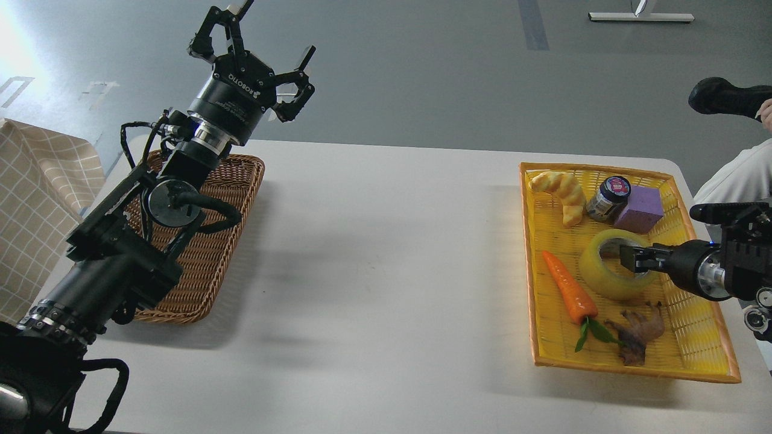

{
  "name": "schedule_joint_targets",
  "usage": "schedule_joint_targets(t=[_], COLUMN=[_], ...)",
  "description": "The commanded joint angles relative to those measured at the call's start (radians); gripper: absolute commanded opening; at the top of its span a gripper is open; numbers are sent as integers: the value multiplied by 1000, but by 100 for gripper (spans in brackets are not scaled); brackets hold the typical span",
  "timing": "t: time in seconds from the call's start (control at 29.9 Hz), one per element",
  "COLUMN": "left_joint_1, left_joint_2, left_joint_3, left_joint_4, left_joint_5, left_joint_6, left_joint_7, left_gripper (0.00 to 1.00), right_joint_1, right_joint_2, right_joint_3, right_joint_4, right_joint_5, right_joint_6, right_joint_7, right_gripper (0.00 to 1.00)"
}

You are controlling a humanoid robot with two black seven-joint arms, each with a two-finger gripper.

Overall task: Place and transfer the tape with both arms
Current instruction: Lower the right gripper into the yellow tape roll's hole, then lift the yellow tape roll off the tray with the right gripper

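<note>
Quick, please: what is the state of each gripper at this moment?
Left gripper: open, raised above the wicker basket, holding nothing.
Right gripper: at the tape in the yellow tray, reaching into its core; open or shut cannot be told.

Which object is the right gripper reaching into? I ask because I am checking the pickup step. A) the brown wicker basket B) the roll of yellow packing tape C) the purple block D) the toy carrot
B: the right gripper has its fingertips in the hollow core of the roll of yellow packing tape in the yellow tray, apart from the toy carrot.
</note>
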Motion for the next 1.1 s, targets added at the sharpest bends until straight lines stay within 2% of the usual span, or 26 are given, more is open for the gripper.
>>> schedule_joint_targets(t=[0.0,0.03,0.1,0.2,0.27,0.3,0.33,0.63,0.77,1.07], left_joint_1=[0,0,0,0,2,2,0,2,0,2], left_joint_2=[1,1,-1,-2,-2,-5,-5,-5,-5,-7], left_joint_3=[-1,1,1,2,2,4,4,7,7,7], left_joint_4=[0,0,0,0,2,2,2,2,3,9], left_joint_5=[1,-1,-1,-1,-1,-1,-1,1,1,-1], left_joint_6=[0,0,0,0,0,0,0,0,0,0], left_joint_7=[0,0,0,0,0,0,0,3,3,2], left_gripper=[98,98,98,98,98,98,98,98,98,98], right_joint_1=[-2,-2,-5,-8,-8,-8,-8,21,67,135], right_joint_2=[-1,-1,1,2,7,7,7,3,-77,-157], right_joint_3=[0,0,0,0,0,0,0,19,19,72], right_joint_4=[-2,-4,-7,-16,-19,-20,-22,35,150,237], right_joint_5=[0,0,0,0,0,2,2,15,18,43], right_joint_6=[0,3,8,8,9,9,9,29,66,161], right_joint_7=[0,0,-4,-4,-4,-4,-4,-8,-8,9], right_gripper=[57,46,33,16,14,4,1,0,0,0])
